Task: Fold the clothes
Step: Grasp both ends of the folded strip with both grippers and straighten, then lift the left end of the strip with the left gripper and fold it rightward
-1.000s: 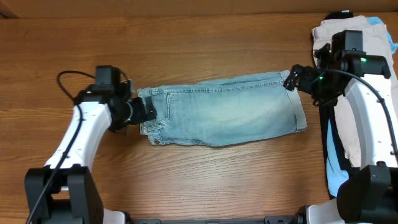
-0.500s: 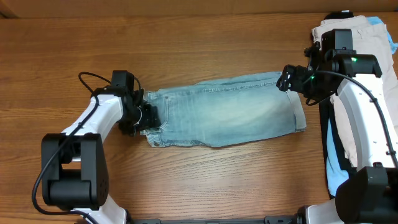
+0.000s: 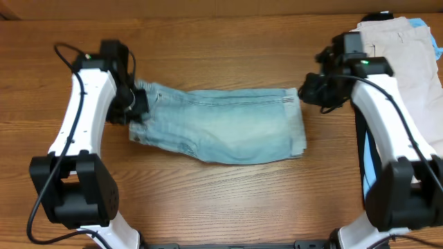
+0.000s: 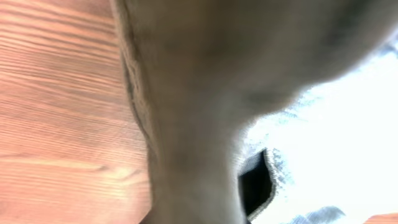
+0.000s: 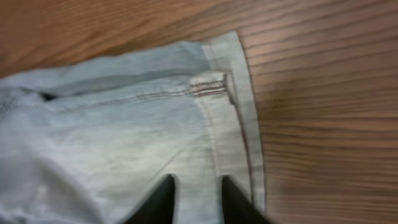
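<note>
Left claw [image 3: 140,105] pinches the waistband of the denim shorts [image 3: 228,124], now dragged left and rearward on the desk [image 3: 221,200]. Right claw [image 3: 309,90] sits at the hem, grip indeterminable; folding barely begun.

The left arm [image 3: 83,114] reaches up from its base and bends inward, the left tool [image 3: 136,108] pinched onto the waist end of the denim shorts [image 3: 228,128]. The right arm [image 3: 387,116] stretches up and inward. The right tool [image 3: 309,90] points left, its dark fingers [image 5: 166,199] still apart, closing at the hem.
</note>
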